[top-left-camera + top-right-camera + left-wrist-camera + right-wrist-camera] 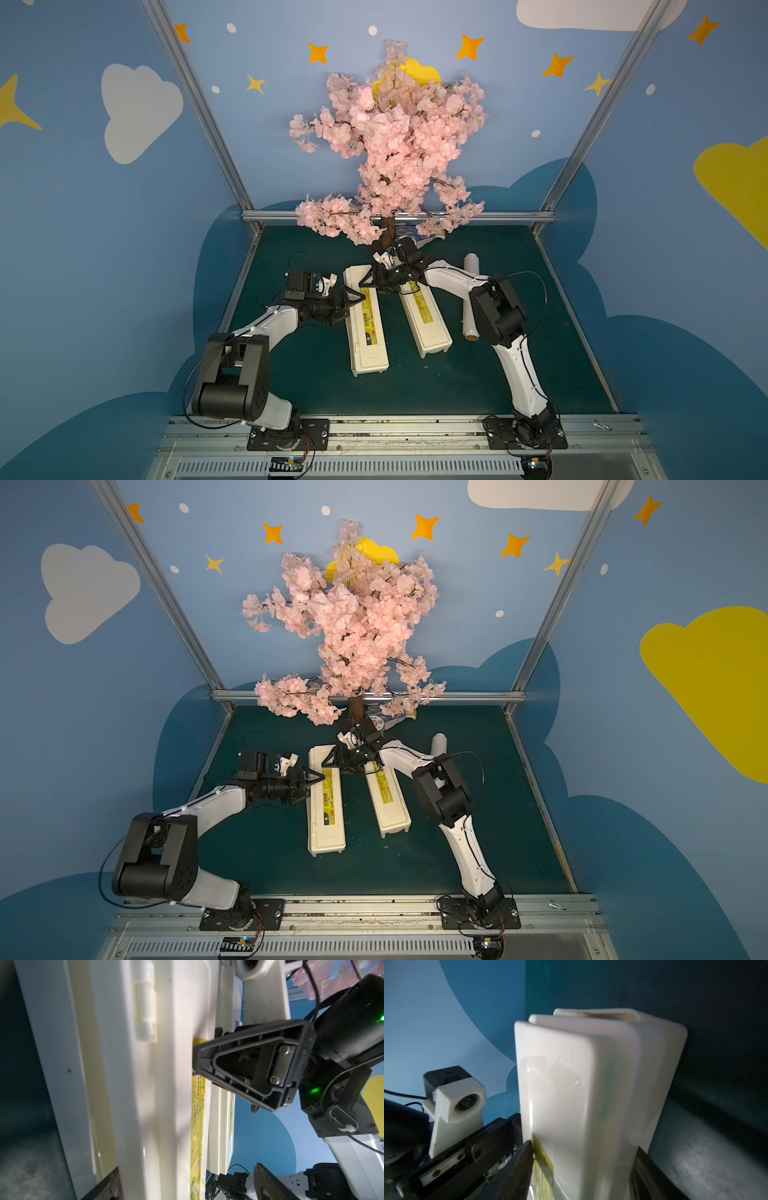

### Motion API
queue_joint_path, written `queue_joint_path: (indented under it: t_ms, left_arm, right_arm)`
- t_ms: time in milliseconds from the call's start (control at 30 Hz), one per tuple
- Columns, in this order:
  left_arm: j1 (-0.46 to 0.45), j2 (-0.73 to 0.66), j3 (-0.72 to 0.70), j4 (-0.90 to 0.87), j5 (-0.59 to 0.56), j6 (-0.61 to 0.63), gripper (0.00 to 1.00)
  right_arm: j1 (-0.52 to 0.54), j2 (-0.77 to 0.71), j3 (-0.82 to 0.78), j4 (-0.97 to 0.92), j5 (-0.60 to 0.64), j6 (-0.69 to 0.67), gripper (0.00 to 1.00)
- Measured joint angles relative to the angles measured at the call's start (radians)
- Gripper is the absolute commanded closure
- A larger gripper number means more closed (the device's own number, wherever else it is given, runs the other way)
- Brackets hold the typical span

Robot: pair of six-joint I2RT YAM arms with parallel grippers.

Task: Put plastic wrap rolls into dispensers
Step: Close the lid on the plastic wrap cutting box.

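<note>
Dispenser looks light, stiff, slick: grab across its width. Left end effector gapes wide, holding nothing. Right end effector straddles it, grip unclear

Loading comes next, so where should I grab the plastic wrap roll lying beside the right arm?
Mid-length, from straight above, jaws across its width: the plastic wrap roll lies flat on the mat, long and slim, so a centred pinch should keep it level.

Blue cloud-and-star walls enclose a green tabletop and pink blossom tree.
</note>
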State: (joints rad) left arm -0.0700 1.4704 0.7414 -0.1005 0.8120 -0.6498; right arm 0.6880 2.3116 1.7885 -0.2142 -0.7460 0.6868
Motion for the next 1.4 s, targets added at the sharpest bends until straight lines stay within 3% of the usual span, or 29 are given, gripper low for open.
queue_joint_path:
  t_ms: [233, 567, 1000, 1167, 1400]
  left_arm:
    - [-0.011, -0.014, 0.097, -0.235, -0.093, 0.053, 0.00]
    - [-0.005, -0.021, 0.131, -0.322, -0.116, 0.087, 0.00]
    - [0.005, -0.159, 0.094, -0.441, -0.168, 0.142, 0.00]
    - [0.005, -0.182, 0.012, -0.445, -0.171, 0.137, 0.05]
    - [-0.014, -0.187, -0.032, -0.421, -0.145, 0.114, 0.19]
  right_arm:
    - [0.032, -0.018, -0.056, 0.045, -0.021, -0.034, 0.29]
    - [0.053, -0.070, -0.094, 0.005, 0.031, -0.069, 0.26]
    - [0.066, -0.169, -0.184, -0.039, 0.066, -0.094, 0.25]
    - [0.077, -0.190, -0.223, -0.046, 0.072, -0.108, 0.25]
    - [0.090, -0.232, -0.294, -0.052, 0.071, -0.134, 0.29]
